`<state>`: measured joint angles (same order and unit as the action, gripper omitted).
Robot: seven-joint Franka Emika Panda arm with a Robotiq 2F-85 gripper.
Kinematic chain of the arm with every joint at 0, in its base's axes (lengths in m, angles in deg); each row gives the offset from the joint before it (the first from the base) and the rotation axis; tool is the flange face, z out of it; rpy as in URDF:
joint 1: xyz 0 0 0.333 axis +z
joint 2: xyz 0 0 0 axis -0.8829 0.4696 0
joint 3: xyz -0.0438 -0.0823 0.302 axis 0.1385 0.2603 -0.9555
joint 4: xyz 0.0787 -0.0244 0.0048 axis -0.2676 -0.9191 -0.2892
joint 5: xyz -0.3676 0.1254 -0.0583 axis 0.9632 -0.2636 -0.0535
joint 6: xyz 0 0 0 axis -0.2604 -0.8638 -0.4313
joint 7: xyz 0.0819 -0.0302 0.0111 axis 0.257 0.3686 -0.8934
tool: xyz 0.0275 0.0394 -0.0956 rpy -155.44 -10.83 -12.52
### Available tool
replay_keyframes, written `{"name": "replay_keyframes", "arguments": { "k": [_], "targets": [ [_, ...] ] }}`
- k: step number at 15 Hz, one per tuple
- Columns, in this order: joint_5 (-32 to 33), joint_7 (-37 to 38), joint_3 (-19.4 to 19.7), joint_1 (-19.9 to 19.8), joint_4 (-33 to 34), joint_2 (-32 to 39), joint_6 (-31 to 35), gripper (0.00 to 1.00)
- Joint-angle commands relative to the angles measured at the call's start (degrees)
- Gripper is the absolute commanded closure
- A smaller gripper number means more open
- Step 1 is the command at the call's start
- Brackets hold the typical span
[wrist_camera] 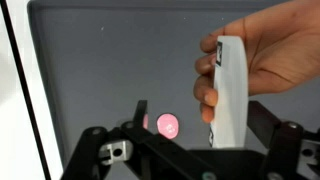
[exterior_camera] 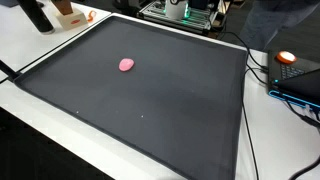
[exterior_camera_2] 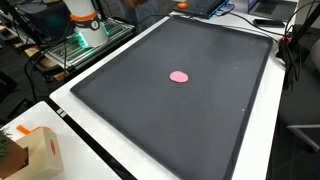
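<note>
— What's the claw (wrist_camera: 195, 130) closest to?

— A small pink lump (wrist_camera: 167, 125), roundish and soft-edged, and bright against the dark mat (wrist_camera: 90, 60). In the wrist view it shows between the two fingers, lying flat on the mat beneath them.

— Where on the mat is it?

— In both exterior views the pink lump (exterior_camera: 126, 64) (exterior_camera_2: 179, 76) lies on its own, well away from every edge of the mat.

— Is the claw holding anything?

— No. Its fingers stand wide apart and grip nothing.

— Is anything in the way?

— A person's hand (wrist_camera: 265, 50) comes in from the right of the wrist view, pinching a white block (wrist_camera: 230, 90). The block is tall and narrow, held upright, with a dark mark near its top. It hangs just to the right of the lump and hides part of the mat. I can't tell whether it touches the claw's right finger.

— What else is around?

— The mat lies on a white table (exterior_camera: 50, 145), with the robot's base (exterior_camera_2: 88, 25) at one end. A cardboard box (exterior_camera_2: 45, 150) stands on a separate table across a gap, off the mat. I can't see into it.
</note>
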<state>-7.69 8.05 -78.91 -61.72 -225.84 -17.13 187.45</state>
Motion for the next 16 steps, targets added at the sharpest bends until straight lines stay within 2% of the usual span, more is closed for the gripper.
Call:
{"name": "replay_keyframes", "arguments": {
  "k": [1, 8, 9, 10, 16],
  "targets": [
    [-0.02, 0.01, -0.02, 0.0, 0.12, 0.03, -0.14, 0.0],
    [0.27, -0.33, 0.09, 0.0, 0.47, 0.47, -0.05, 0.0],
    [0.5, -0.28, 0.05, -0.11, 0.59, 0.5, 0.12, 0.25],
    [0.49, -0.61, 0.24, -0.11, 0.61, 0.64, 0.36, 0.26],
    [1.15, -1.83, 0.54, -0.24, 2.12, 1.78, 0.12, 0.72]
  ]
}}
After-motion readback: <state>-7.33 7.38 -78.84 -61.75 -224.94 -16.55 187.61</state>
